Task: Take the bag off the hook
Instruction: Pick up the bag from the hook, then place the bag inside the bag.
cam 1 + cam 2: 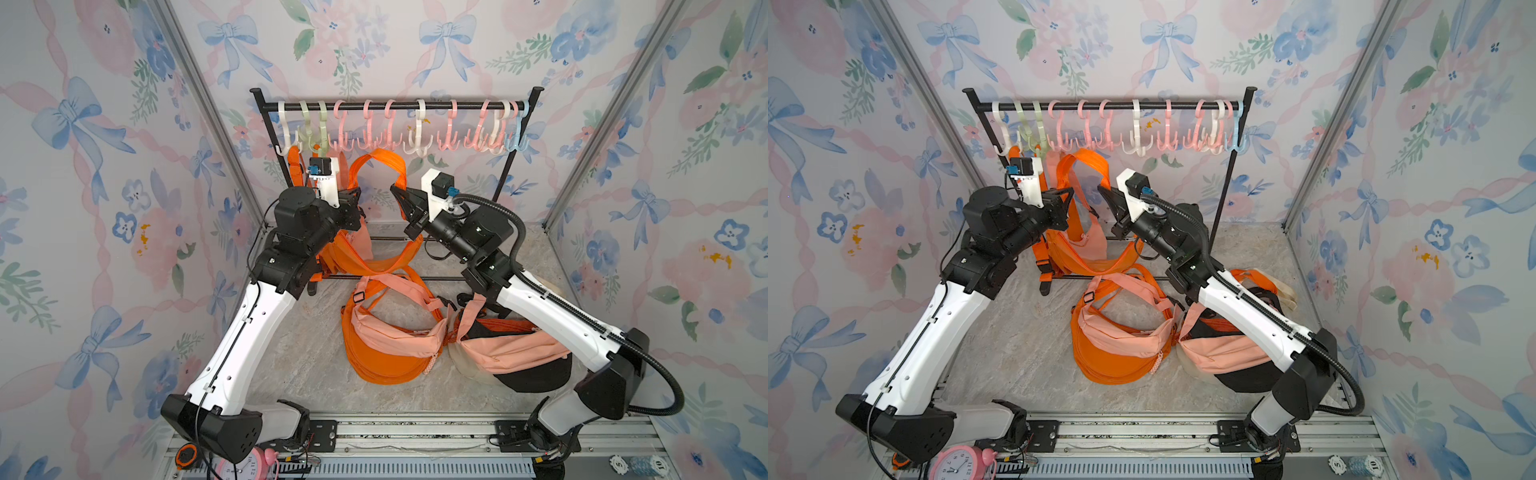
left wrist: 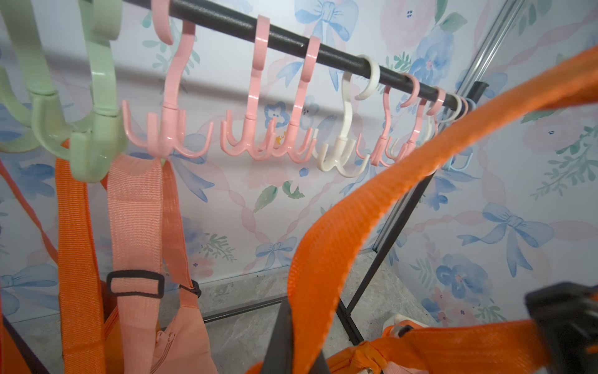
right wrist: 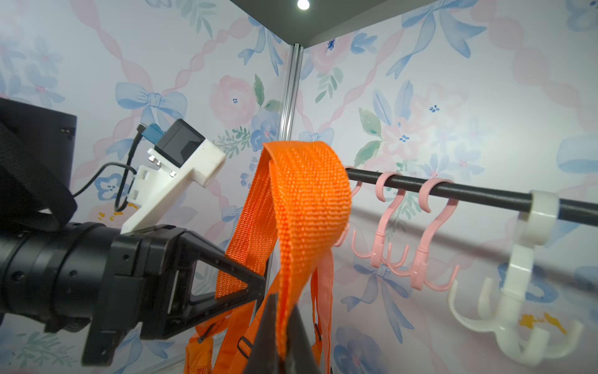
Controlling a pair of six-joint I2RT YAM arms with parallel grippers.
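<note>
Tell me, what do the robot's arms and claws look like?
Both arms have white shells between chunky black joints. The left arm carries a thin black cable, the right arm a ribbed black hose. The left gripper and right gripper are black triangular frames, each topped by a white camera bracket.

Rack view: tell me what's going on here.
Both arms are working an orange bag off the rack. The left gripper and right gripper are each shut on its orange strap, which arches between them and looks clear of the hooks, just below the rail. Beside it, a pink strap hangs from a green hook. More bags lie on the table.
</note>
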